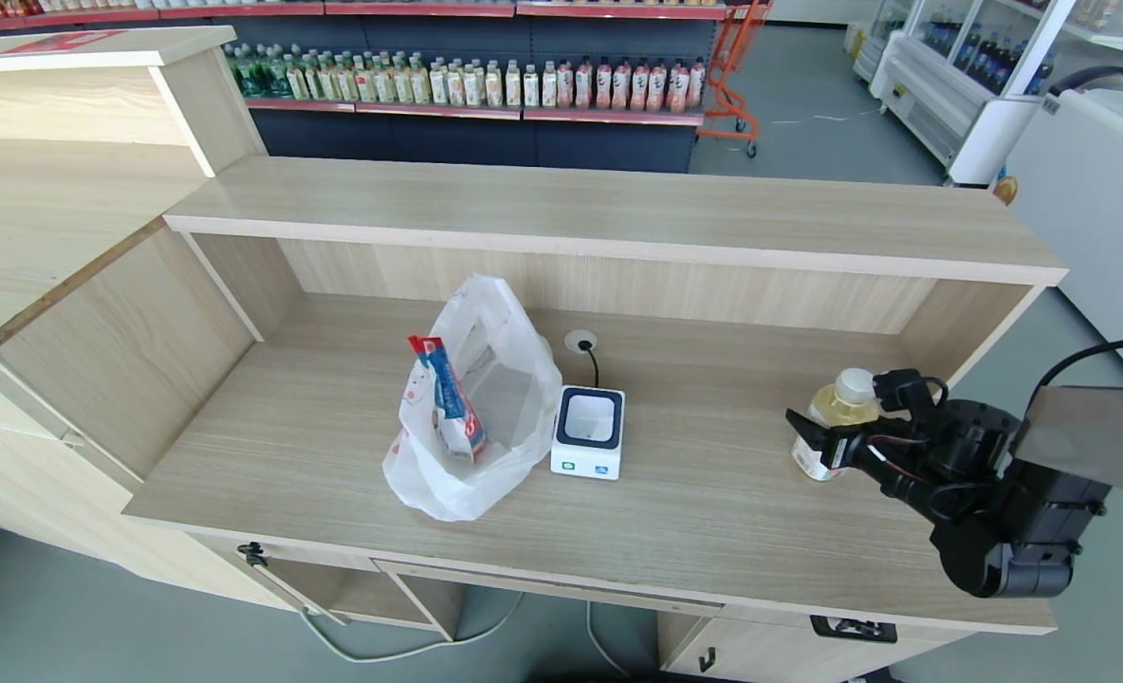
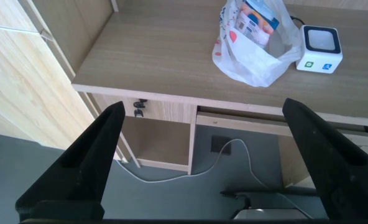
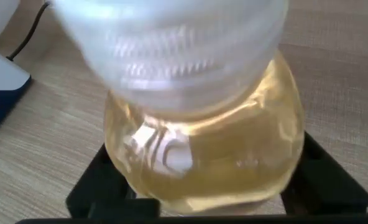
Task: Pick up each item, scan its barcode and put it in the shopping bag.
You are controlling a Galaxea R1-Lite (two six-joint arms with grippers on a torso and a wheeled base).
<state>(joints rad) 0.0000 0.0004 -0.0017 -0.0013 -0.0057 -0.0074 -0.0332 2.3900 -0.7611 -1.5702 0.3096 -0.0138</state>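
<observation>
A bottle [image 1: 837, 408] of yellow drink with a white cap stands upright on the right side of the wooden counter [image 1: 694, 512]. My right gripper [image 1: 848, 417] is closing on the bottle [image 3: 202, 143], one finger on each side of its body. A white shopping bag [image 1: 500, 379] stands open at mid-counter with a red and blue snack pack [image 1: 448, 394] inside. Just right of the bag is the white barcode scanner [image 1: 588, 432]. My left gripper [image 2: 202, 109] is open and holds nothing, out in front of the counter's left front edge, with the bag [image 2: 252, 56] and scanner [image 2: 321, 46] beyond it.
A raised shelf [image 1: 618, 204] runs along the back of the counter, with wooden side walls at left and right. The scanner's cable [image 1: 592, 365] goes into a hole behind it. Bare counter lies between scanner and bottle. Store shelves of bottles [image 1: 467, 85] stand far behind.
</observation>
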